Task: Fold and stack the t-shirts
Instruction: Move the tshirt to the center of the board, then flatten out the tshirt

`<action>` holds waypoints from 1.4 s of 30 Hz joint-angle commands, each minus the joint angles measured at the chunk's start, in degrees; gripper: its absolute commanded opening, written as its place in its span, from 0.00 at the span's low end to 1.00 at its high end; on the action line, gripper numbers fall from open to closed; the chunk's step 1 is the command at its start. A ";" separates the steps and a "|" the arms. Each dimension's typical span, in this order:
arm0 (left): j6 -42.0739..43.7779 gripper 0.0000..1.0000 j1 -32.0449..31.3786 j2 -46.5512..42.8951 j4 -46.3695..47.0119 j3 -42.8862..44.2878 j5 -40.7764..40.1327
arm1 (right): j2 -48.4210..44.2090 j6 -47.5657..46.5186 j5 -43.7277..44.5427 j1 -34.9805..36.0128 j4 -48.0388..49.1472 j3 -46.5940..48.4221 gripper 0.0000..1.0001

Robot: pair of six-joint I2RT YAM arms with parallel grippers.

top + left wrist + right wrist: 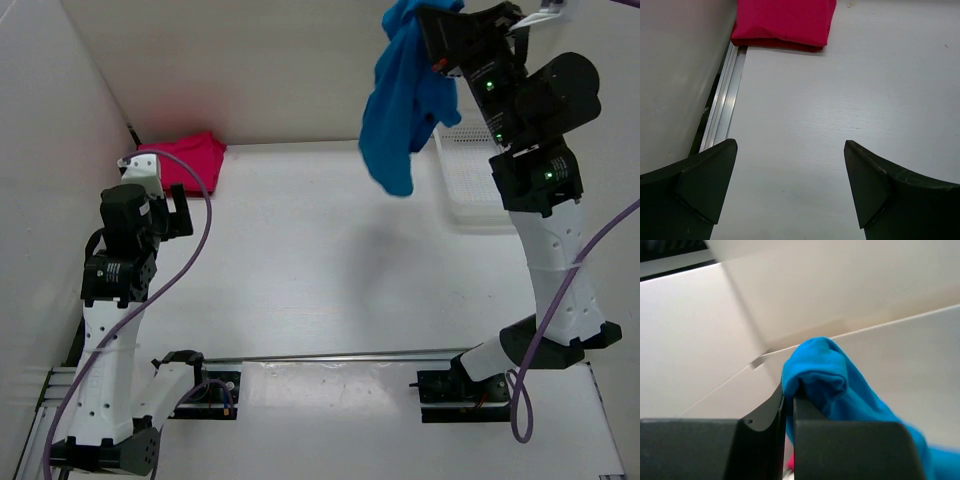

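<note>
My right gripper (425, 15) is shut on the bright blue t-shirt (402, 100) and holds it high above the table at the back right; the shirt hangs down bunched. In the right wrist view the blue fabric (840, 385) is pinched between the closed fingers (788, 405). A folded pink-magenta t-shirt (190, 158) lies at the back left corner; it also shows in the left wrist view (782, 22). My left gripper (790, 190) is open and empty, above bare table just in front of the pink shirt. The dark red t-shirt is not in view.
A white plastic mesh basket (468, 180) stands at the back right, behind the right arm. White walls close in the left and back sides. A metal rail (725, 100) runs along the left wall. A rod (330, 355) crosses the table's near edge.
</note>
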 commanded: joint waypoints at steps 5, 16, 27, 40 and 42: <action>-0.10 0.99 0.35 4.92 -6.67 4.50 6.08 | 5.66 8.48 2.96 7.16 -5.61 -6.45 0.01; -0.10 0.99 -3.33 10.12 -12.82 2.66 17.24 | 37.76 5.15 -9.69 2.32 -39.61 11.85 1.00; -0.10 0.99 -31.37 23.47 -10.65 -9.82 12.68 | 17.00 4.10 -14.77 -3.04 -23.29 -45.12 0.94; -0.10 0.99 -39.82 37.28 1.23 -18.53 15.58 | 32.03 10.15 -21.99 -0.22 -18.19 -42.24 0.69; -0.10 0.87 -40.61 38.59 1.76 -19.75 15.58 | 34.48 11.03 -24.53 0.30 -18.19 -41.53 0.65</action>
